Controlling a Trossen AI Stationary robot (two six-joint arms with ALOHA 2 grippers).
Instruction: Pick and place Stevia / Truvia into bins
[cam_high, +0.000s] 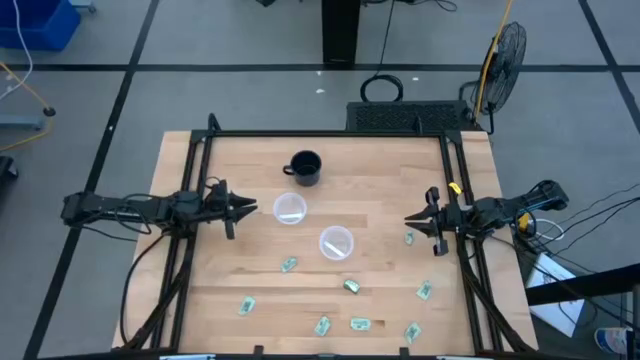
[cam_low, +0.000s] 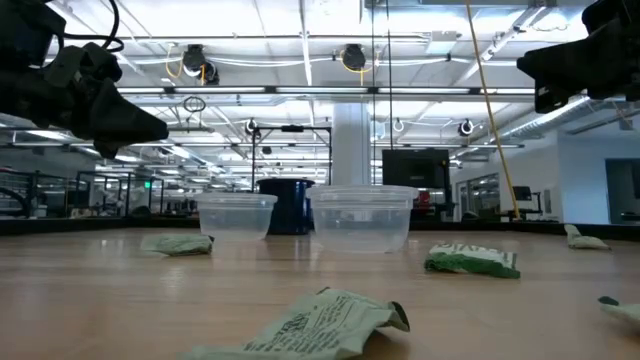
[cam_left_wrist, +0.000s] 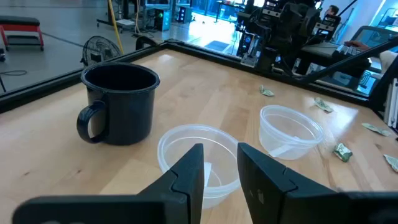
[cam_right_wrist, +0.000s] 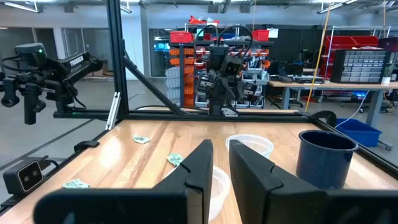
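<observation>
Several light green and white Stevia packets lie flat on the near half of the wooden table, among them one (cam_high: 289, 264) near the cups, one (cam_high: 352, 286) at the middle and one (cam_high: 410, 238) close to my right gripper. Two clear cups stand upright mid-table, one (cam_high: 290, 209) just in front of my left gripper (cam_high: 252, 208) and one (cam_high: 336, 243) nearer the middle. My left gripper (cam_left_wrist: 219, 152) hovers above the table, slightly open and holding nothing. My right gripper (cam_high: 408, 219) hovers at the right side, fingers (cam_right_wrist: 219, 149) narrowly apart, also holding nothing.
A black mug (cam_high: 305, 168) with a handle stands beyond the cups toward the far edge. A dark metal frame (cam_high: 330, 133) borders the table's far, left and right sides. Other packets (cam_high: 360, 323) lie along the near edge. Bare wood lies between the mug and my right gripper.
</observation>
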